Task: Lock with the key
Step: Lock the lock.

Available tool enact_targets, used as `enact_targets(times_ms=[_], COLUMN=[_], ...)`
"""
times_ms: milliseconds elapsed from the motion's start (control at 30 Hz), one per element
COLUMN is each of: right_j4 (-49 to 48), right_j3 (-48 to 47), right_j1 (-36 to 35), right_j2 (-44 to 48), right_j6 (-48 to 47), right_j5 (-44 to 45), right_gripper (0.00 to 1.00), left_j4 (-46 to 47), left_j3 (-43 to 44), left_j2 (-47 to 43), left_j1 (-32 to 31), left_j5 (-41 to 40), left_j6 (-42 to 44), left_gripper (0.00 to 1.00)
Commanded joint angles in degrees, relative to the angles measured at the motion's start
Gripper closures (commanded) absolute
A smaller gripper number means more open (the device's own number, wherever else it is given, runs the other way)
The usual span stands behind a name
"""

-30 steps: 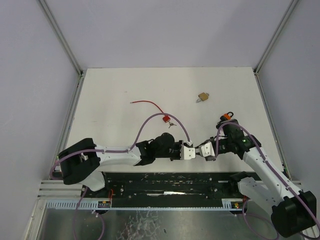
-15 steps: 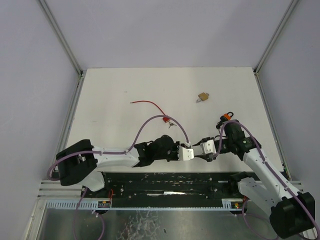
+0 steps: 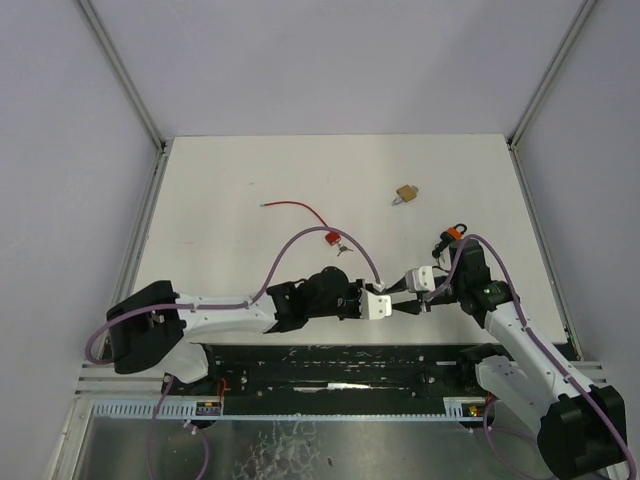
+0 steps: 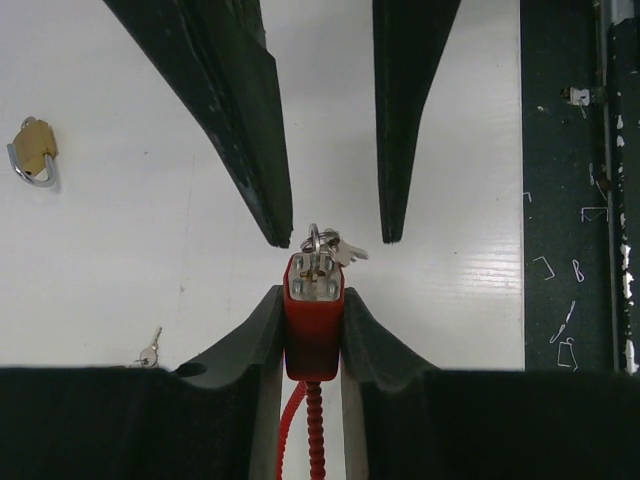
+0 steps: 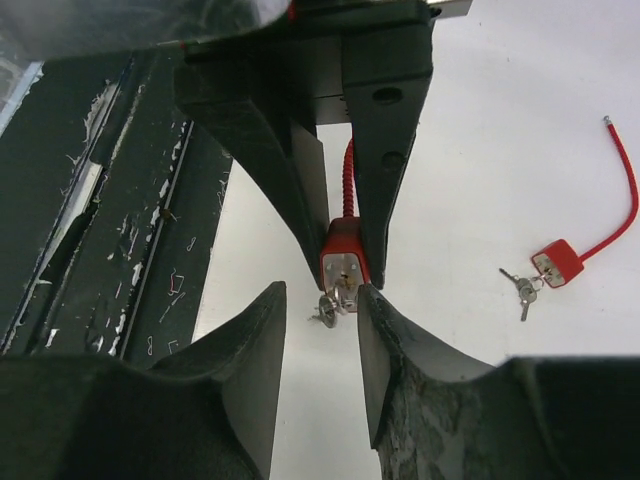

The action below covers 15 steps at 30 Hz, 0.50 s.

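Note:
A small red lock [image 4: 314, 320] with a red cable sits clamped in my left gripper [image 4: 314, 300], which is shut on its body. A silver key [image 4: 325, 248] on a ring sticks out of the lock's metal face. In the right wrist view the same lock [image 5: 343, 262] and key [image 5: 335, 305] lie just ahead of my right gripper [image 5: 320, 292]. That gripper is open, its fingertips either side of the key with a gap on the left side. From above, the left gripper [image 3: 378, 300] and right gripper [image 3: 405, 295] meet tip to tip near the table's front edge.
A second red lock [image 3: 331, 238] with a loose red cable and small keys [image 3: 343, 247] lies behind the grippers. A brass padlock [image 3: 405, 193] rests farther back on the white table. A black rail [image 3: 340, 365] runs along the near edge.
The right gripper's jaws have widened and its wrist has shifted and turned at the key. The left gripper has kept its hold on the red lock, moving only slightly.

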<state>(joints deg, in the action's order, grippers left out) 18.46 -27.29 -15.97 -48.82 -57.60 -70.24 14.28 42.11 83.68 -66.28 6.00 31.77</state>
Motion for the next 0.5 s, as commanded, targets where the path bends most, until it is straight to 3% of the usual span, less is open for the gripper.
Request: enact_targets(times_ms=[0,467], right_j4=[-5.8,-11.9], right_j3=[1.0,3.3], right_j1=[0.3,0.2], right_j2=[-0.3,-0.3], right_j6=[5.0,7.6], right_j5=[-2.4,0.8], right_gripper=[0.6,0.71], left_j4=[1.0,-0.3], left_j3=[3.2,5.1], left_j2=[0.9,1.9], left_j1=[-0.2,-0.3], left_j5=[0.3,2.1], left_j6=[-2.1,-3.5], left_gripper=[1.0,1.0])
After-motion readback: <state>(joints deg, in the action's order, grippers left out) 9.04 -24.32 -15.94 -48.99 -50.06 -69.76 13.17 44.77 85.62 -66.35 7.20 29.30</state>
